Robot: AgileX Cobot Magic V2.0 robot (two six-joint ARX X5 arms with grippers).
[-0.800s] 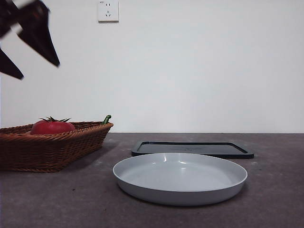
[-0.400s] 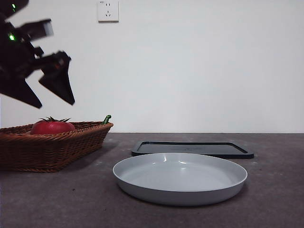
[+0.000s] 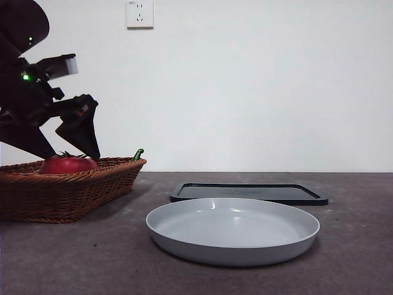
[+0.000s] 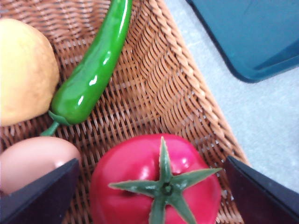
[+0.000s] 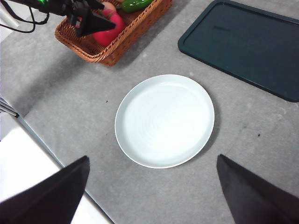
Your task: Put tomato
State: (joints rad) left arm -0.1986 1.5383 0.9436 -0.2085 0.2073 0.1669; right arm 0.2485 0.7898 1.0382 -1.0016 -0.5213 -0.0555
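Grey desk (image 3: pixel 73 258) under a plain white wall, with a socket (image 3: pixel 139 13) high up. My left pincer (image 3: pixel 64 138) hangs with its jaws spread wide, just above the tomato (image 4: pixel 156 182), one jaw to either side of it and neither touching it that I can see. The tomato sits in the basket (image 3: pixel 67 190), stem up, directly below the pincer's gap. Close beside the pincer on one side lies a pale pink egg-like thing (image 4: pixel 35 161); farther ahead of it are a green pepper (image 4: pixel 93 70) and a yellow fruit (image 4: pixel 23 70).

My right pincer (image 5: pixel 149 186) waits high up, jaws apart and holding nothing, looking down on the white plate (image 5: pixel 164 120), which lies out ahead of it, with the dark tray (image 5: pixel 252 46) beyond.

As I judge it, nothing of the task is done: the tomato is not gripped and not lifted. Left to do: lower, close on it, lift it clear of the basket and carry it over, probably to the plate, though the task does not say where.
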